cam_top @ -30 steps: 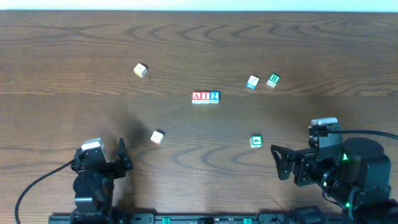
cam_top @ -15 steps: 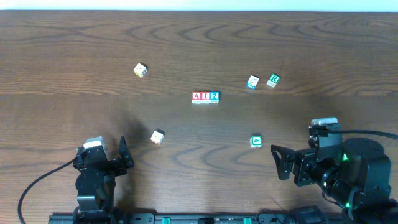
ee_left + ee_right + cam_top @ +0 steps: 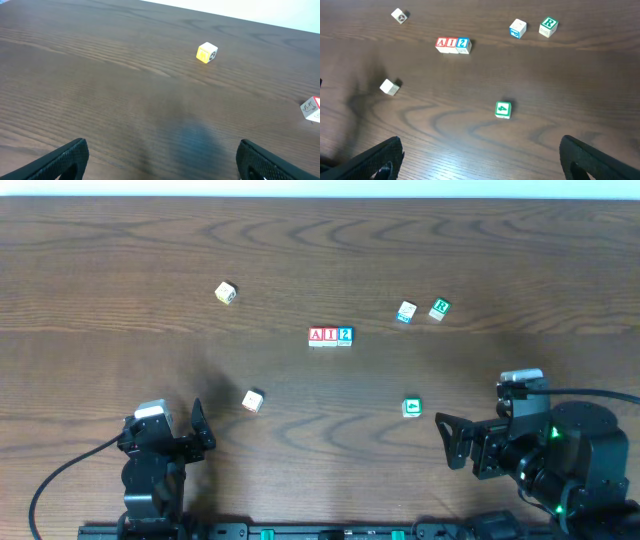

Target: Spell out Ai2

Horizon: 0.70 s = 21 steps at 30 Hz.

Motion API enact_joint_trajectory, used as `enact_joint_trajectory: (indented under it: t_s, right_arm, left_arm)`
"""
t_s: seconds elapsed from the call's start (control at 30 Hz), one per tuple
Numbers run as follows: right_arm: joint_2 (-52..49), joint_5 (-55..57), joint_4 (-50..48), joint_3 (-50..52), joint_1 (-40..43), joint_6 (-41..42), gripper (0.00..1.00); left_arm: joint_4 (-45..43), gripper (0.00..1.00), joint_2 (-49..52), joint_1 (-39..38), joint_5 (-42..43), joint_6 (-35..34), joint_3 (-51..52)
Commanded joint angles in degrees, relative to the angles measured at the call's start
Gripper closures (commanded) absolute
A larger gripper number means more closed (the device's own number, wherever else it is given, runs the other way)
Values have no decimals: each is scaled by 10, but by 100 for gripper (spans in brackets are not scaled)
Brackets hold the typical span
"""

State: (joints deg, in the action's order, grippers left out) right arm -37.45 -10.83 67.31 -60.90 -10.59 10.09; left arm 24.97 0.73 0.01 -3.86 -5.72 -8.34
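Dark wood worktop (image 3: pixel 120 240). Left claw (image 3: pixel 161 152) spread, holding nothing. Yellow cube (image 3: pixel 226 293) and beige cube (image 3: pixel 252 400) lie loose. At centre, A cube (image 3: pixel 317 335), I cube (image 3: pixel 331 335) and 2 cube (image 3: pixel 345 335) touch in a row, well apart from the rest. Beyond them: blue-edged cube (image 3: pixel 405 312), R cube (image 3: pixel 439 309). Nearer: green cube (image 3: pixel 412 408). Right claw (image 3: pixel 480 150) spread, holding nothing.

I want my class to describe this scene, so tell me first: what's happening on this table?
Nothing is being handled. The A block, I block and 2 block sit side by side mid-table, reading AI2. The left gripper and right gripper are open and empty at the near edge, clear of the row. A green R block and others lie scattered apart.
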Motion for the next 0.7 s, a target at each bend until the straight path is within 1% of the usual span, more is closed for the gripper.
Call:
enact_joint_trajectory:
  t_s: [0.0, 0.13, 0.2, 0.23, 0.3, 0.43, 0.57, 0.67]
  right_arm:
    - [0, 1, 0, 1, 1, 6, 1]
    - [0, 1, 0, 1, 1, 6, 1]
    - [0, 43, -1, 1, 1, -42, 1]
    - [0, 65, -2, 1, 1, -54, 1]
    - [6, 90, 11, 1, 0, -61, 1]
    - [42, 96, 33, 1, 5, -66, 1]
    - [111, 95, -24, 31, 16, -115, 1]
    - [171, 93, -103, 94, 25, -145, 1]
  left_arm:
    - [-3, 5, -5, 3, -6, 8, 12]
    - [-3, 5, -5, 3, -6, 8, 12]
    - [-3, 5, -5, 3, -6, 8, 12]
    - [-3, 5, -5, 3, -6, 8, 12]
    - [-3, 5, -5, 3, -6, 8, 12]
    - [-3, 5, -5, 3, -6, 8, 12]
    - [-3, 5, -5, 3, -6, 8, 12]
    - [-3, 5, -5, 3, -6, 8, 12]
